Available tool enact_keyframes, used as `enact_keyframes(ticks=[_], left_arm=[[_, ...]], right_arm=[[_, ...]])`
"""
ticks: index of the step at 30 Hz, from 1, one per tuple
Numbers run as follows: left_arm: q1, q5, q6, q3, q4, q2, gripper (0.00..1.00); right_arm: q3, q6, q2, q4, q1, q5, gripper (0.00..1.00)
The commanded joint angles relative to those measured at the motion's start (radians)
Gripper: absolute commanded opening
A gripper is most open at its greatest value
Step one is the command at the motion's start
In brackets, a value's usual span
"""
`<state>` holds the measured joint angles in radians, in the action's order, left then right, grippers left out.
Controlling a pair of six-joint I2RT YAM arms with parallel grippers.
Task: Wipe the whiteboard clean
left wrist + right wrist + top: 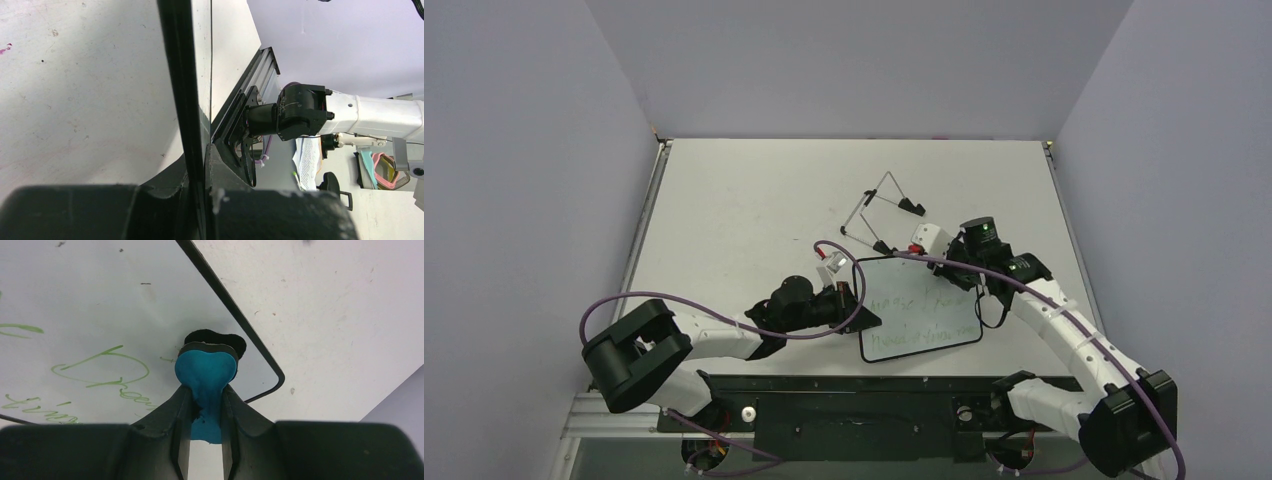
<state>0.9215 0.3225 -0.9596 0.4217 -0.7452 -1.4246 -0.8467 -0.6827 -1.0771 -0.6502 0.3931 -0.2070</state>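
Holds board (904, 348) edge clamped in left gripper (867, 317); grips eraser (206, 369) tight in right gripper (206, 392) near board's corner. Recommend flat, overlapping strokes across green writing (100, 367), board kept steady.

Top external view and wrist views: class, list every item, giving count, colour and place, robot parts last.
whiteboard: one, white, black frame, green writing, held above the table.
eraser: one, blue and black, over the whiteboard near a corner.
wire stand: one, pale wire with black feet, behind the whiteboard.
table: one, pale grey, beneath everything.
left pincer: one, black, shut on the whiteboard's left edge.
right pincer: one, black, shut on the eraser.
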Motion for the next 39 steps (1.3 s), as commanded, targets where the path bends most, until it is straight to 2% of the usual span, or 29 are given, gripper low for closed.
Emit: enact_keyframes(ticks=[1,4,10,12,17,24,26,28,30,39], left_arm=[[0.007,0.013,0.044,0.033,-0.013,0.030,0.00],[0.007,0.012,0.047,0.033,-0.011,0.032,0.00],[0.007,0.018,0.049,0.034,-0.011,0.027,0.00],[0.007,0.019,0.051,0.034,-0.009,0.031,0.00],[0.007,0.019,0.053,0.032,-0.007,0.035,0.00],[0.007,0.023,0.054,0.037,-0.006,0.032,0.00],[0.007,0.023,0.054,0.037,-0.005,0.033,0.00],[0.007,0.023,0.054,0.036,-0.004,0.034,0.00],[0.007,0.024,0.056,0.037,-0.002,0.034,0.00],[0.007,0.023,0.055,0.034,-0.001,0.038,0.00]], right_arm=[[-0.003,0.038,-0.045,0.045,0.000,0.071,0.00],[-0.003,0.017,-0.049,0.024,0.004,0.035,0.00],[-0.024,-0.137,-0.057,-0.145,0.042,-0.139,0.00],[-0.025,-0.123,-0.058,-0.133,0.046,-0.116,0.00],[-0.001,0.038,-0.067,0.047,0.027,0.122,0.00],[-0.002,0.060,-0.058,0.061,-0.005,0.162,0.00],[-0.007,0.006,-0.046,0.012,-0.006,0.099,0.00],[-0.008,-0.064,-0.034,-0.060,0.004,-0.030,0.00],[-0.003,-0.067,-0.028,-0.058,0.026,-0.064,0.00],[0.004,0.090,-0.085,0.116,0.023,0.237,0.00]])
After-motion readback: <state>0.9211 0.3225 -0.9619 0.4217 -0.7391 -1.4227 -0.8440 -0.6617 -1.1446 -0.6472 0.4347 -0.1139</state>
